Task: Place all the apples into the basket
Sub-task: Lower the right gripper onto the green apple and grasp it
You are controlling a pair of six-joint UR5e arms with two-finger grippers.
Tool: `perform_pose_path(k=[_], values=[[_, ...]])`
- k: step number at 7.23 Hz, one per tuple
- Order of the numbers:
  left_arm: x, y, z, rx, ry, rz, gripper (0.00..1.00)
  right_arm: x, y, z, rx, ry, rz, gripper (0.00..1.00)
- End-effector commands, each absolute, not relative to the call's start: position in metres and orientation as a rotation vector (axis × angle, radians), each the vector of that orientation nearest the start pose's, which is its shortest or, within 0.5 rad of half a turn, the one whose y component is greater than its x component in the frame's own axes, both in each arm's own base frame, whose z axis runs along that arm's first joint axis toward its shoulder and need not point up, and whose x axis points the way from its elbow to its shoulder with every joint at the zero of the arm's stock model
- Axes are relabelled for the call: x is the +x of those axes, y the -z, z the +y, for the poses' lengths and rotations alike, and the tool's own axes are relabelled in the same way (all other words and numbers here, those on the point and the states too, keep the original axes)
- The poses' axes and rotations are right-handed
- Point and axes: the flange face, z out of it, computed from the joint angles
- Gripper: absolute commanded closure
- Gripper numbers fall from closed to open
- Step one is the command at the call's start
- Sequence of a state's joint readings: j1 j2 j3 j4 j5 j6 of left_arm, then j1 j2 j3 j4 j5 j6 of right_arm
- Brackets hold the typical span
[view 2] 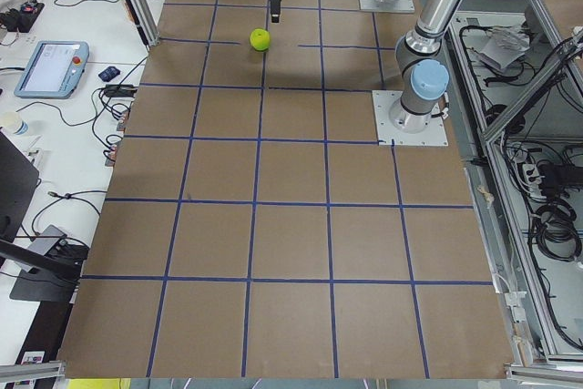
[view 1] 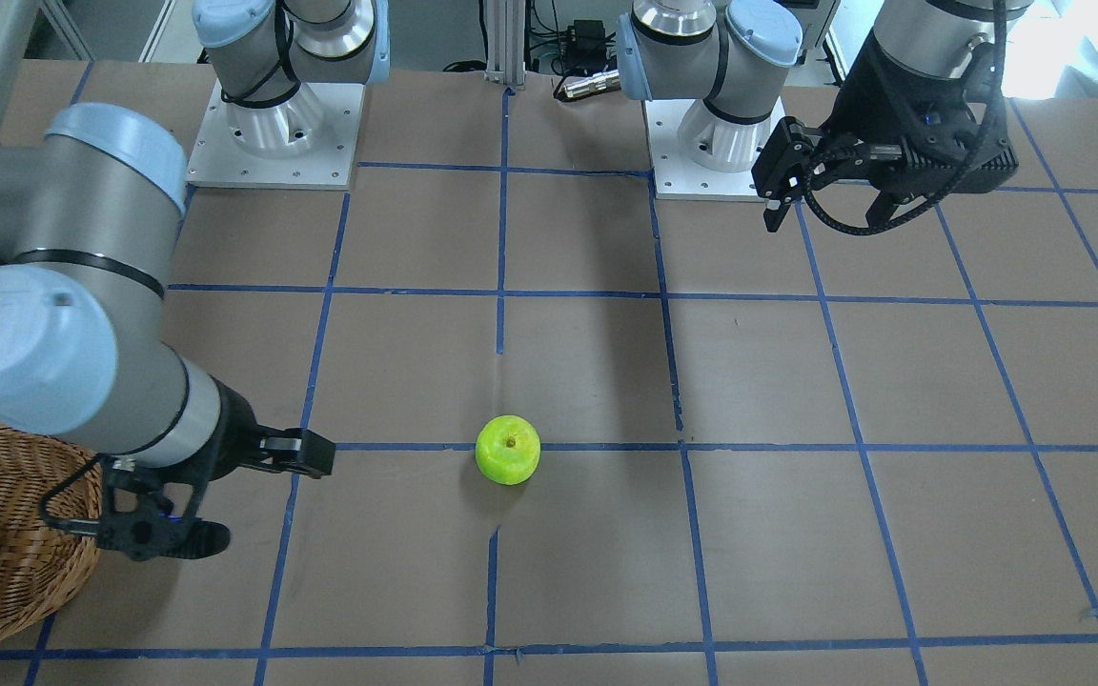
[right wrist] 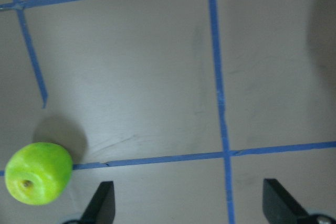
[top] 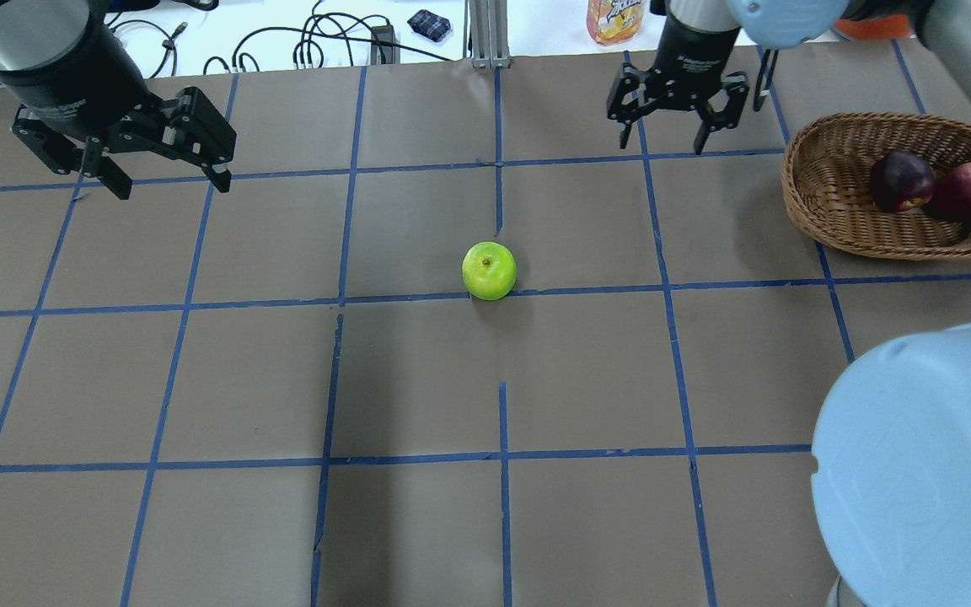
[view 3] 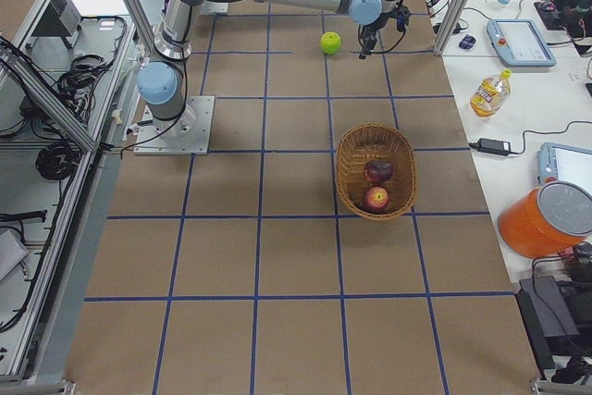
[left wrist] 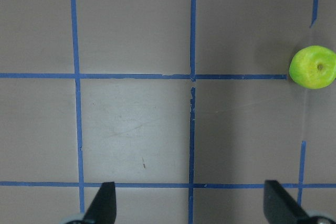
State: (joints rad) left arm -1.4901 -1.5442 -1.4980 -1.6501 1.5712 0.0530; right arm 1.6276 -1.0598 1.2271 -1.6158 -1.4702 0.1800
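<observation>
The lime green apple (top: 489,270) sits alone on the brown table near its middle, stem up. The wicker basket (top: 831,211) stands at the right and holds the maroon apple (top: 900,179) and the red apple (top: 968,190) side by side. My right gripper (top: 675,126) is open and empty, hanging between the green apple and the basket, farther back. My left gripper (top: 167,164) is open and empty, high at the back left. The green apple shows at the right edge of the left wrist view (left wrist: 313,66) and at the lower left of the right wrist view (right wrist: 38,172).
Blue tape lines (top: 502,295) grid the table. The right arm's elbow (top: 924,464) fills the overhead view's lower right. A bottle (top: 614,18) and cables (top: 317,42) lie on the bench beyond the table's far edge.
</observation>
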Motion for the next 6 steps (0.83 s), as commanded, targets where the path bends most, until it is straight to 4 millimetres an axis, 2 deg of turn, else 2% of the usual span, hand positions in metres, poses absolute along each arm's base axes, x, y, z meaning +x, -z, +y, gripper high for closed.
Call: perform_pose_path(k=[1, 2, 4, 5, 6], values=[[-0.090, -0.527, -0.488, -0.008, 0.029, 3.141, 0.00, 0.262, -0.322, -0.670, 0.266, -0.173, 3.021, 0.00], [-0.090, -0.527, -0.487, -0.007, 0.029, 3.141, 0.00, 0.290, -0.303, -0.669, 0.282, -0.150, 3.019, 0.00], [-0.092, -0.527, -0.485, -0.012, 0.029, 3.158, 0.00, 0.358, -0.269, -0.647, 0.301, -0.184, 3.029, 0.00], [-0.092, -0.527, -0.485, -0.012, 0.029, 3.160, 0.00, 0.373, -0.261, -0.639, 0.280, -0.204, 3.036, 0.00], [-0.092, -0.527, -0.485, -0.014, 0.032, 3.160, 0.00, 0.378, -0.253, -0.633, 0.271, -0.239, 3.033, 0.00]])
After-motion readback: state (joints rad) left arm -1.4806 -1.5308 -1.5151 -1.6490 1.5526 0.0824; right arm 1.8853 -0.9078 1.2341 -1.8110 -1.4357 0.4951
